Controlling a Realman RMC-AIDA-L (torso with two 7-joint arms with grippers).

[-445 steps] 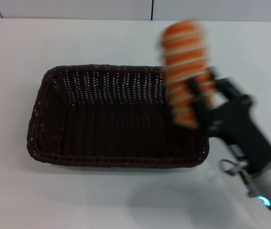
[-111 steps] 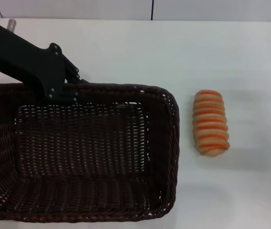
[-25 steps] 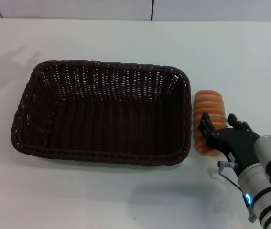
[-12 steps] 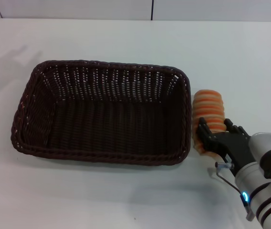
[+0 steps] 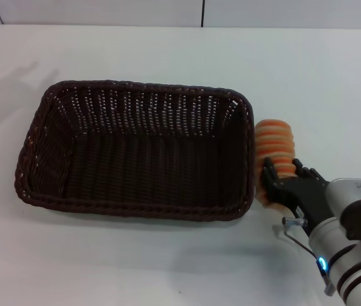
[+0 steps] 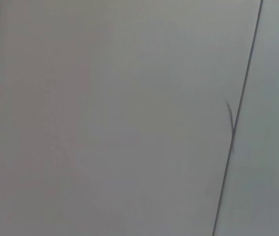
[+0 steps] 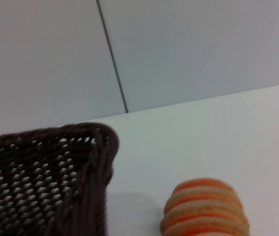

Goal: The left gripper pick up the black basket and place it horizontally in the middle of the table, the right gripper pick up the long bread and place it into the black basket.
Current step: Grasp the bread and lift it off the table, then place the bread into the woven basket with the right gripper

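Straddling the near end of the long bread, the right gripper had its two black prongs spread to either side of the loaf, with no visible squeeze on the crust; the jaws were judged apart rather than clamped. Compared with the head view a second earlier, the claw had moved a little to the left, and the loaf itself had tipped or slid slightly toward the black basket, so that its side now lay just beside, perhaps touching, the braided rim immediately to the tool's left. The basket rested flat and lengthwise on the table, which suggests that the first half of the task was complete; it had not shifted over that second. In the right wrist view, the far end of the bread showed ahead of the tool, with the basket corner alongside. The left gripper was not in view, its wrist camera facing only a blank panelled surface. Closing on the loaf was judged the pending step.
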